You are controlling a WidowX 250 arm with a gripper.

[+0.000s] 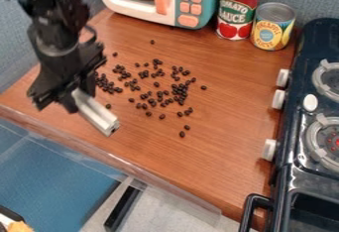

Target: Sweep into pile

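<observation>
Nearest, a see-through plastic sheet (189,206) runs along the counter's (228,119) front edge, perhaps there to catch anything pushed too far. Just in from that edge, on the left, the end effector (74,96) pinches a pale bar (96,113) by one end, so that the rest juts out as a blade for sweeping; whether its lower side touches the wood I cannot tell. Beside and beyond the bar lie the dark beans (181,91), loosely scattered over the middle of the counter, with a few strays towards the front and back. They are not in one pile, so gathering seems the work at hand; a sweep from the outer strays inward would suit, since round beans may roll past the bar's end. The stove (311,175) flanks them on the right. Farthest back stand two cans (237,10) and a toy microwave (171,17), likely set there to leave the bar room.
</observation>
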